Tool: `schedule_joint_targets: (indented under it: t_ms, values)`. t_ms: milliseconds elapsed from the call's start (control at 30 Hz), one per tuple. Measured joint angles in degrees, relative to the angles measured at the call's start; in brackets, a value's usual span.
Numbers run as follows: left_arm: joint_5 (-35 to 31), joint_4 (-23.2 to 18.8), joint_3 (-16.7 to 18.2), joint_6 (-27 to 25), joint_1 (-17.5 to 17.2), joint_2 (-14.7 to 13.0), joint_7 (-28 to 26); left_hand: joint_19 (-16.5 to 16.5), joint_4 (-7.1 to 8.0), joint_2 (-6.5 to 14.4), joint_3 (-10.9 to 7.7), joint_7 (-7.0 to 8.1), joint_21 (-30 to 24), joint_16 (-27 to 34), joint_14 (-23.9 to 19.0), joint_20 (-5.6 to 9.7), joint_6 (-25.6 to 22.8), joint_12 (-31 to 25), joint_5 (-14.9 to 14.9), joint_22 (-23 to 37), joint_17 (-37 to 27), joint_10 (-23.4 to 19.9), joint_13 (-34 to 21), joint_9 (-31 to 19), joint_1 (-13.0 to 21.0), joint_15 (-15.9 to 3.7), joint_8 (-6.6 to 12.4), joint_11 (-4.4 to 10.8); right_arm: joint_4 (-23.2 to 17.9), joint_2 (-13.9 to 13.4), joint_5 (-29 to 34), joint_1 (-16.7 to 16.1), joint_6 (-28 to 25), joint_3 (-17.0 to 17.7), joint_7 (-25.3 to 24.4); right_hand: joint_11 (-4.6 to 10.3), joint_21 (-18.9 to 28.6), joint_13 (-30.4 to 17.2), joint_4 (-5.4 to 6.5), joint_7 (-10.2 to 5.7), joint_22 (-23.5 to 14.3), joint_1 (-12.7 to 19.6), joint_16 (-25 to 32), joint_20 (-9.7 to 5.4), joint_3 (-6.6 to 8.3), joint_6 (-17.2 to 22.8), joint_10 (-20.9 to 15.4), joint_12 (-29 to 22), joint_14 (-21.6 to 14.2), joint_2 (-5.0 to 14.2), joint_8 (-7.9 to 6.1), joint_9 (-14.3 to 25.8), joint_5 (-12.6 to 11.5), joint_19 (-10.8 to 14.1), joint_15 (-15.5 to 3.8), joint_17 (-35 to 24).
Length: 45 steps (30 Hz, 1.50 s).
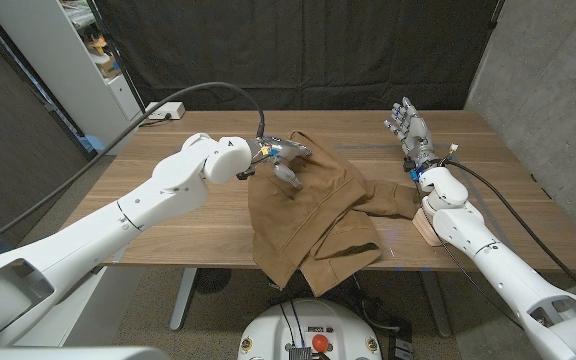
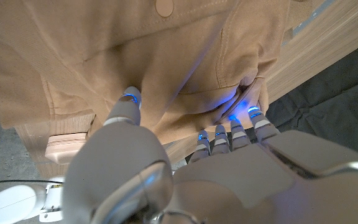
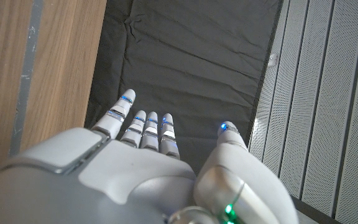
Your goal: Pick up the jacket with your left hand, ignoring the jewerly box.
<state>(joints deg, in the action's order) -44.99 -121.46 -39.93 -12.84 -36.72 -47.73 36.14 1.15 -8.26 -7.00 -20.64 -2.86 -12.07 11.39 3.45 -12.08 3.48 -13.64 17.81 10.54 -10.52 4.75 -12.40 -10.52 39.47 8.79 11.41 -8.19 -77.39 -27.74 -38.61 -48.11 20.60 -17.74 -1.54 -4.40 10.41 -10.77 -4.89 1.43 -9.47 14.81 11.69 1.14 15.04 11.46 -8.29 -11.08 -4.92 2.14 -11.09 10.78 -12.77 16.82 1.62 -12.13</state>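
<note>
From the head view, the tan jacket [image 1: 308,215] lies crumpled across the middle of the wooden table [image 1: 168,190], its near hem hanging over the near edge and a sleeve trailing right toward the right arm. The left hand [image 1: 280,160] sits over the jacket's far part, fingers open and extended over the cloth. The right hand [image 1: 409,130] stands well to the right near the far edge, fingers spread and pointing up, holding nothing. Just under the right forearm, a pale wooden jewelry box [image 1: 427,222] peeks out at the near right, touching or just beside the sleeve end; which, I cannot tell.

In the left wrist view, the left hand [image 2: 191,162] reaches onto the jacket [image 2: 135,56]: the fingers [image 2: 241,121] press into a raised fold and the thumb comes at it from the other side, but they are still wide apart, with no ridge of fabric gathered between them. The pinch is not yet closed, and no cloth is caught. The jewelry box [image 2: 67,146] shows beyond the jacket's edge.

In the right wrist view, the right hand [image 3: 148,162] is open, fingers slightly apart, with the table [image 3: 36,74] edge beside it and dark curtain beyond.

The jacket looks soft, limp and fairly light; it will sag and drag when raised. A bunched fold near the collar or shoulder, as here, seems the best hold, away from the sleeve by the box.
</note>
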Motion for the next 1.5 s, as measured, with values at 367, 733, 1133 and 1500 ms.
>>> schedule_joint_targets:
  t_ms: [367, 733, 1133, 1500]
  values:
    - [0.3, 1.5, -0.9, 0.5, 0.7, 0.5, 0.2, 0.0, 0.12, 0.0, 0.12, 0.00, 0.0, 0.0, 0.0, 0.00, 0.0, 0.0, 0.0, 0.0, 0.0, 0.0, 0.0, 0.0, 0.0, 0.00, 0.00, 0.00, 0.5, 0.2, 0.1, 0.2, 0.0, -0.1, 0.0, 0.00, 0.0, 0.0, 0.00, 0.00, 0.0, 0.0, 0.0, 0.00, 0.00, 0.0, 0.0, 0.0, 0.0, 0.00, 0.00, 0.0, 0.0, 0.0, 0.00, 0.0]
    - [0.5, 2.8, -1.9, 0.6, 1.2, 1.1, 0.4, 0.0, 0.12, 0.3, 0.12, 0.00, 0.0, 0.0, 0.2, 0.00, 0.0, 0.0, 0.0, 0.0, 0.0, 0.0, -0.3, 0.0, 0.3, 0.22, 0.01, 0.00, 1.4, 0.5, 0.1, 0.7, 0.1, -0.4, 0.3, 0.00, 0.0, 0.0, 0.00, 0.00, 0.0, 0.0, 0.0, 0.00, 0.00, 0.0, 0.0, 0.0, 0.0, 0.00, 0.00, 0.0, 0.0, 0.0, 0.00, 0.0]
    - [-0.7, 4.3, -3.5, 0.7, 1.9, 2.1, 0.4, 0.0, 0.12, 0.5, 0.12, 0.00, 0.0, 0.0, 0.2, 0.00, 0.0, 0.0, 0.0, 0.0, 0.0, 0.0, -0.3, 0.0, 0.5, 0.22, 0.05, 0.00, 2.6, 0.7, 0.1, 1.2, 0.2, -0.5, 0.8, 0.00, 0.0, 0.0, 0.00, 0.00, 0.0, 0.0, 0.0, 0.00, 0.00, 0.0, 0.0, 0.0, 0.0, 0.00, 0.00, 0.0, 0.0, 0.0, 0.00, 0.0]
    - [-1.8, 5.6, -4.8, 0.7, 2.1, 3.0, 0.2, 0.0, 0.29, 0.5, 0.29, 0.00, 0.0, 0.0, 0.2, 0.00, 0.0, 0.0, 0.0, 0.0, 0.0, 0.0, -0.3, 0.0, 0.5, 0.21, 0.05, 0.00, 3.2, 0.7, -0.1, 1.4, 0.3, -0.5, 1.2, 0.00, 0.0, 0.0, 0.00, 0.00, 0.0, 0.0, 0.0, -0.01, 0.00, 0.0, 0.0, 0.0, 0.0, 0.00, 0.00, 0.0, 0.0, 0.0, 0.00, 0.0]
